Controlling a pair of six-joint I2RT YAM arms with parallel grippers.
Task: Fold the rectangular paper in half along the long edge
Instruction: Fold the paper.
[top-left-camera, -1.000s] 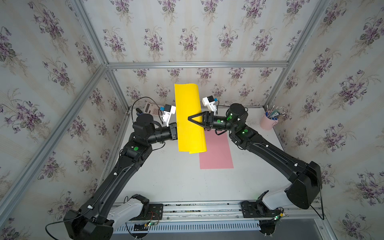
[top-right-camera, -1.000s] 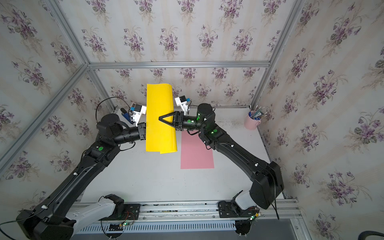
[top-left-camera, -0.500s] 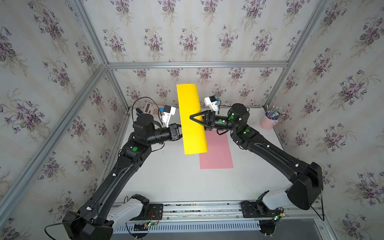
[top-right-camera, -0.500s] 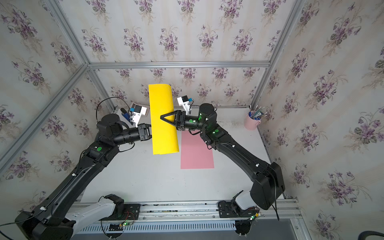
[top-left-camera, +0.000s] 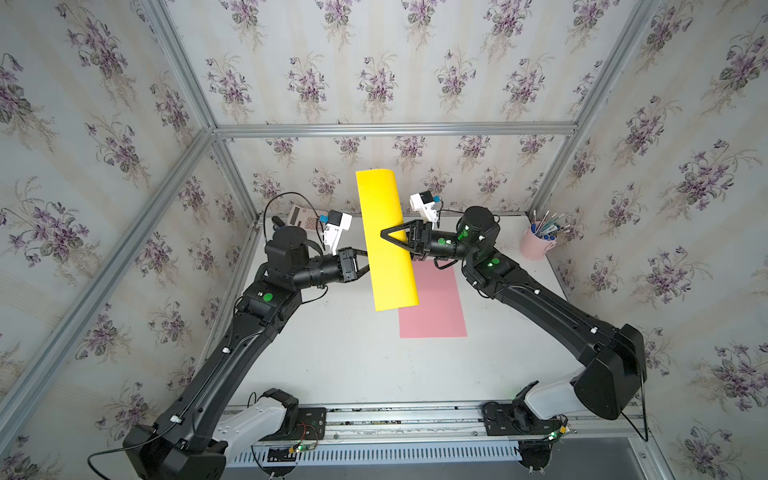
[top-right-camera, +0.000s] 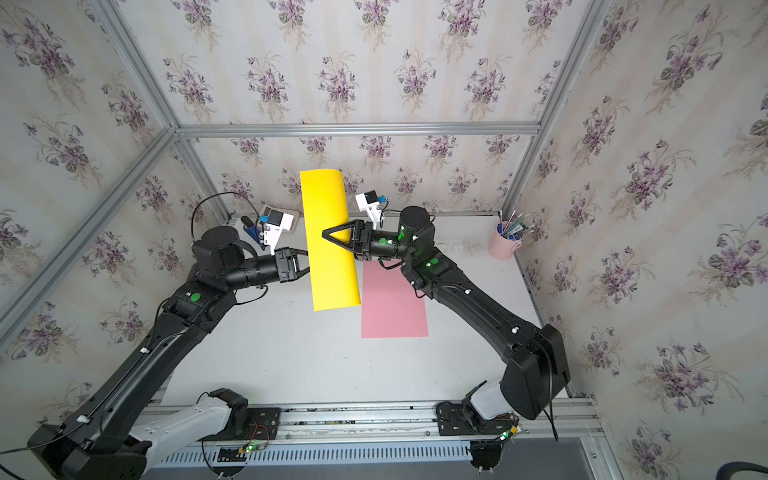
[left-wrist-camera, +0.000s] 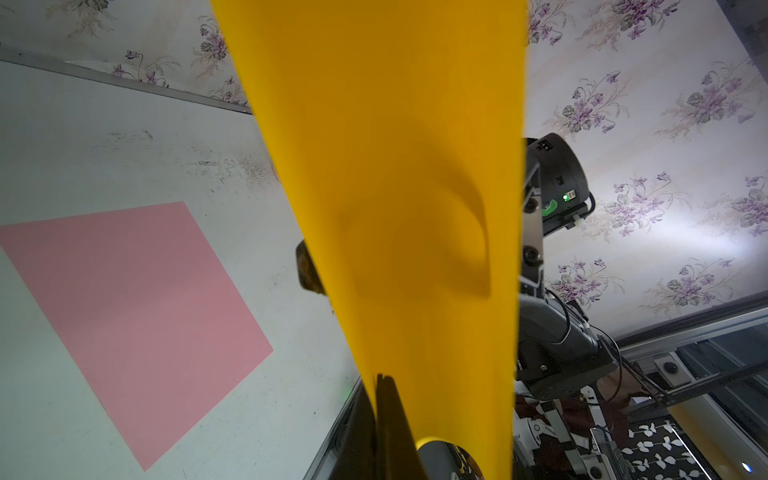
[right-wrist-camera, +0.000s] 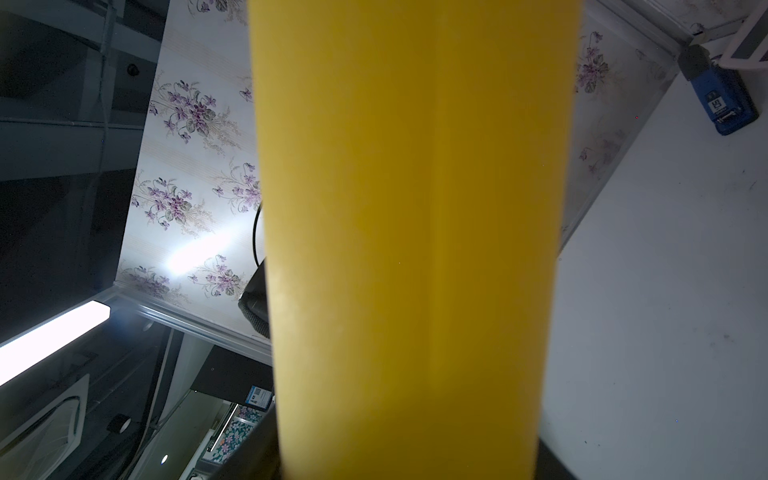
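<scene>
The left hand is clamped on the paper's long edge. The right hand straddles it, and I cannot tell whether it grips. The paper is held above the table, curled loosely and uncreased. Aligning the edges and pressing the fold seem left to do. No writing is legible; the blue tag's mark is too small.

Raised yellow paper, left gripper pinching its edge, right gripper overlapping

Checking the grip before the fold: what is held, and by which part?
Left pincer pinches the yellow paper at its long edge, about midway. Right pincer: grip cannot be told.
</scene>
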